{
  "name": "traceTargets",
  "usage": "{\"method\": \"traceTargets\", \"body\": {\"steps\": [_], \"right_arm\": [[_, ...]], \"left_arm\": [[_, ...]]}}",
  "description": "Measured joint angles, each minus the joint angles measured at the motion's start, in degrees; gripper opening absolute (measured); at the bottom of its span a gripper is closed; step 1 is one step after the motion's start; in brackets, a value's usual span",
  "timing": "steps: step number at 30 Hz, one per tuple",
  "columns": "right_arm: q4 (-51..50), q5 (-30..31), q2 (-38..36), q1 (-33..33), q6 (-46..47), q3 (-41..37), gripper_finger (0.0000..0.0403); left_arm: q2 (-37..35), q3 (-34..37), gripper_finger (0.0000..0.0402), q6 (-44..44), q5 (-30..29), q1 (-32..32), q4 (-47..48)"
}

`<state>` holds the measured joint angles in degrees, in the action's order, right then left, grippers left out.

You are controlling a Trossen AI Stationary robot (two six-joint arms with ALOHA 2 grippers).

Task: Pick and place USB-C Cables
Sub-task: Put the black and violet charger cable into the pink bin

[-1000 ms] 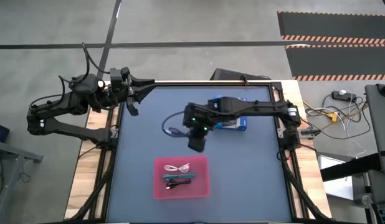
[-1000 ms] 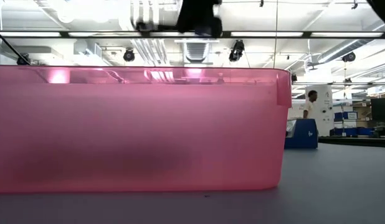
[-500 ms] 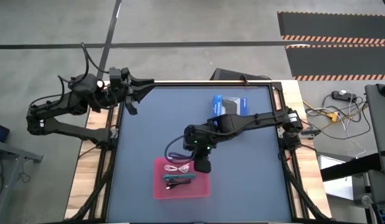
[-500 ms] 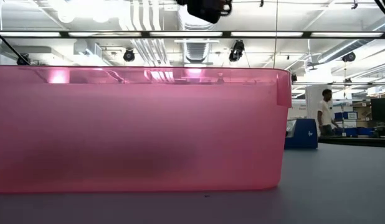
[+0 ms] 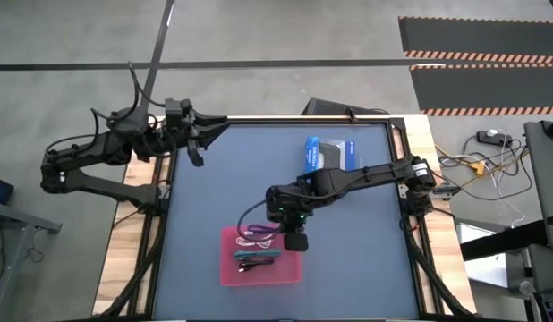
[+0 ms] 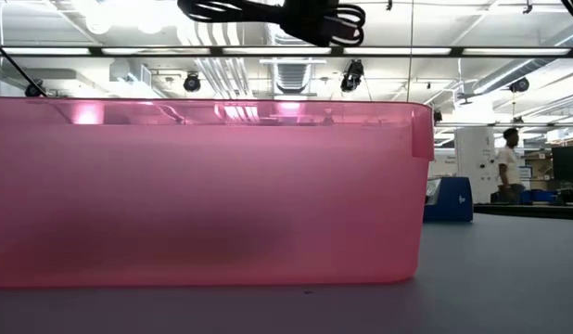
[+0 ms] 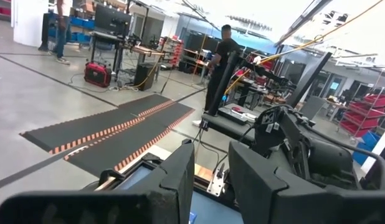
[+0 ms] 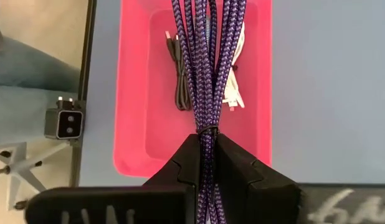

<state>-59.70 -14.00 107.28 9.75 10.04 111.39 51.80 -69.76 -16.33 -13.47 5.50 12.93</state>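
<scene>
My right gripper (image 5: pixel 294 240) hangs above the pink tray (image 5: pixel 232 268), shut on the purple USB-C cable (image 5: pixel 259 232). In the right wrist view the purple bundle (image 8: pixel 208 68) runs out from the gripper (image 8: pixel 208 142) over the tray (image 8: pixel 133 93). On the tray floor lie the black cable (image 8: pixel 180 78) and the white cable (image 8: pixel 237 87). The high view shows a teal cable (image 5: pixel 259 256) there too. In the low view the tray wall (image 6: pixel 203 190) fills the picture, with the gripper (image 6: pixel 310 14) above it. My left gripper (image 5: pixel 200 143) waits open at the table's far left corner. My right gripper pinches the purple cable's folded bundle (image 8: pixel 208 127), several strands together, between its two fingers (image 8: pixel 189 155). The fingers point down from above. The bundle is lifted clear and hangs over the tray; its loops (image 6: pixel 226 9) stick out sideways in the low view.
A blue-and-black box (image 5: pixel 328 150) lies on the far part of the table. The dark table top (image 5: pixel 223 188) is bare between the tray and the left arm. A person (image 6: pixel 509 167) walks in the room behind; other people (image 7: pixel 225 56) stand beyond the left gripper (image 7: pixel 211 180).
My right gripper has carried the purple cable from beside the blue-and-black box toward the table's near edge, until it stands above the pink tray. It has stayed shut on the cable. In the low view the gripper has moved slightly up, and the cable loops now show larger at the top of the picture.
</scene>
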Motion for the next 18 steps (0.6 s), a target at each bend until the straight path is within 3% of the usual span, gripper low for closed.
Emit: {"method": "traceTargets", "body": {"steps": [18], "right_arm": [[0.5, -4.1, 0.0, 0.5, 4.3, 0.5, 0.0024]], "left_arm": [[2.6, 0.0, 0.0083, -0.4, 0.0, 0.0, -0.1]]}}
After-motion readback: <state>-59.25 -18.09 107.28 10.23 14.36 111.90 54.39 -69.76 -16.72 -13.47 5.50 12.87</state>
